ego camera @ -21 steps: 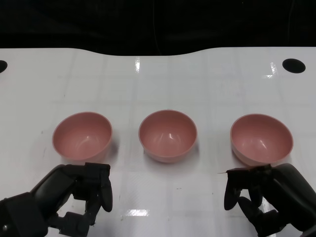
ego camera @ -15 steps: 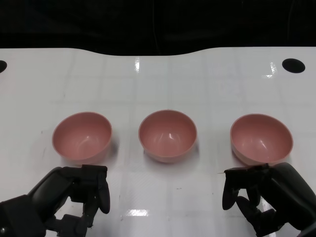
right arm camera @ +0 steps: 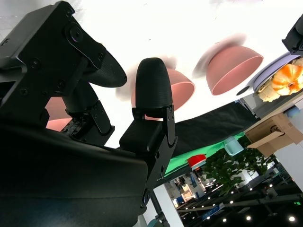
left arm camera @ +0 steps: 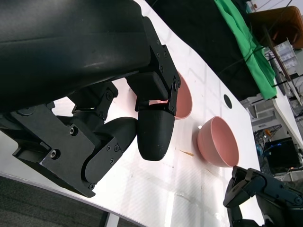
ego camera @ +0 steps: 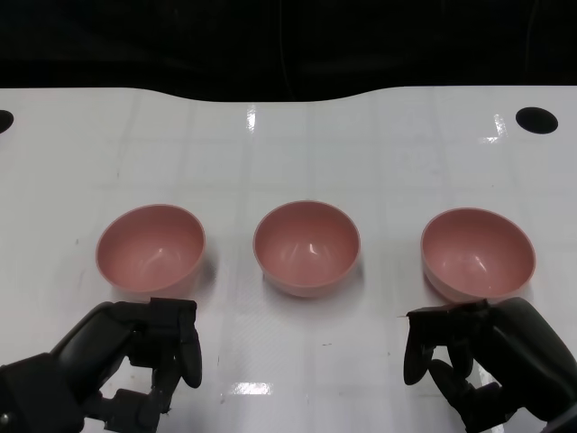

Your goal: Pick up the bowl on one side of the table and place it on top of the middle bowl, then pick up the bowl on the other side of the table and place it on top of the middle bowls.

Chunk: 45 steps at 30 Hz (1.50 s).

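Note:
Three pink bowls stand in a row on the white table: the left bowl, the middle bowl and the right bowl. All are upright, apart and empty. My left hand hovers just in front of the left bowl, its fingers bent downward and holding nothing. Just in front of the right bowl is my right hand, also holding nothing. The left wrist view shows the left hand's fingers, the middle bowl partly behind them, and the right bowl. In the right wrist view, the fingers stand apart before the middle bowl and right bowl.
The white table has a dark round hole at the back right and another at the back left edge. A black backdrop lies beyond the table's curved far edge.
The right hand has edged slightly to the left and the left hand has shifted a little. The three bowls have not moved.

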Each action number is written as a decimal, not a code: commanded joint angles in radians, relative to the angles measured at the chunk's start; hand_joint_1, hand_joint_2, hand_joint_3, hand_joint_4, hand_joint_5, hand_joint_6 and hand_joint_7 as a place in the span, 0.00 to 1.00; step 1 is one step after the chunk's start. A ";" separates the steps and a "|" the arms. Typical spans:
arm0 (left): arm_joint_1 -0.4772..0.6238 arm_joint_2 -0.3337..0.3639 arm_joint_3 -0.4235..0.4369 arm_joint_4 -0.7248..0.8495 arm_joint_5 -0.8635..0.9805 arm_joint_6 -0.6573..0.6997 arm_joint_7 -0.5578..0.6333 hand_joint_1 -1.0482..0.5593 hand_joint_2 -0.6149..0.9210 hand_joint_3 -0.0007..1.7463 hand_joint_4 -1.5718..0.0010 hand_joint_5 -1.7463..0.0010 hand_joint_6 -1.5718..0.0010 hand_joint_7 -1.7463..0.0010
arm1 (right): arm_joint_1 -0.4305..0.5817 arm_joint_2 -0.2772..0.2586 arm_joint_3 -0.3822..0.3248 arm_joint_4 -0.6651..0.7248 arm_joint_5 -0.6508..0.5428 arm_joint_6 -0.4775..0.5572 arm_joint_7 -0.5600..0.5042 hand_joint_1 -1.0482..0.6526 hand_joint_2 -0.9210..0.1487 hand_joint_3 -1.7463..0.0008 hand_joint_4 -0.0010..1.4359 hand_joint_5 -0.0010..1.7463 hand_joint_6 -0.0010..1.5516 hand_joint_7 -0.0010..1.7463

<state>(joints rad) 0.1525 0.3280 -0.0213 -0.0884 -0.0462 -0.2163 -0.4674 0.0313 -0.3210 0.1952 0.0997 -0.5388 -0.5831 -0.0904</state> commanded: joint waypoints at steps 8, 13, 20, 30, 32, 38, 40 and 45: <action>-0.041 0.017 -0.014 0.032 0.001 -0.003 -0.014 0.55 0.67 0.81 0.43 0.00 0.46 0.11 | 0.052 -0.012 -0.037 -0.049 0.007 0.013 -0.013 0.58 0.67 0.14 0.64 0.97 0.57 0.73; -0.062 0.021 -0.009 0.062 -0.023 -0.003 -0.037 0.55 0.67 0.80 0.43 0.01 0.46 0.12 | 0.064 0.011 -0.044 -0.079 0.008 0.044 -0.017 0.58 0.66 0.18 0.61 0.95 0.55 0.67; -0.063 0.020 -0.009 0.075 -0.018 -0.029 -0.037 0.54 0.66 0.80 0.43 0.01 0.46 0.12 | 0.066 0.017 -0.056 -0.102 0.000 0.073 -0.032 0.54 0.51 0.39 0.52 0.81 0.50 0.46; -0.061 0.024 -0.010 0.075 -0.012 -0.033 -0.036 0.56 0.66 0.81 0.43 0.01 0.47 0.11 | 0.054 0.016 -0.082 -0.126 -0.022 0.122 -0.052 0.49 0.18 0.81 0.39 0.68 0.45 0.25; -0.060 0.025 -0.010 0.074 -0.009 -0.034 -0.034 0.55 0.66 0.81 0.43 0.01 0.47 0.11 | 0.054 0.016 -0.083 -0.129 -0.024 0.127 -0.054 0.49 0.15 0.85 0.38 0.67 0.45 0.24; -0.051 0.027 -0.006 0.066 -0.008 -0.031 -0.029 0.55 0.66 0.81 0.42 0.01 0.46 0.12 | 0.053 0.013 -0.088 -0.182 -0.067 0.218 -0.040 0.44 0.08 0.94 0.24 0.56 0.35 0.18; -0.049 0.027 -0.007 0.062 -0.006 -0.030 -0.027 0.55 0.66 0.81 0.42 0.01 0.46 0.12 | 0.050 0.008 -0.091 -0.198 -0.082 0.251 -0.033 0.43 0.06 0.96 0.21 0.52 0.33 0.16; -0.045 0.019 -0.013 0.058 -0.011 -0.033 -0.025 0.56 0.65 0.82 0.42 0.01 0.46 0.12 | 0.047 -0.001 -0.099 -0.237 -0.099 0.321 -0.014 0.39 0.05 0.99 0.15 0.47 0.28 0.12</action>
<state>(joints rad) 0.1041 0.3405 -0.0379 -0.0172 -0.0538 -0.2439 -0.4944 0.0842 -0.3071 0.1158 -0.1191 -0.6370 -0.2789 -0.1120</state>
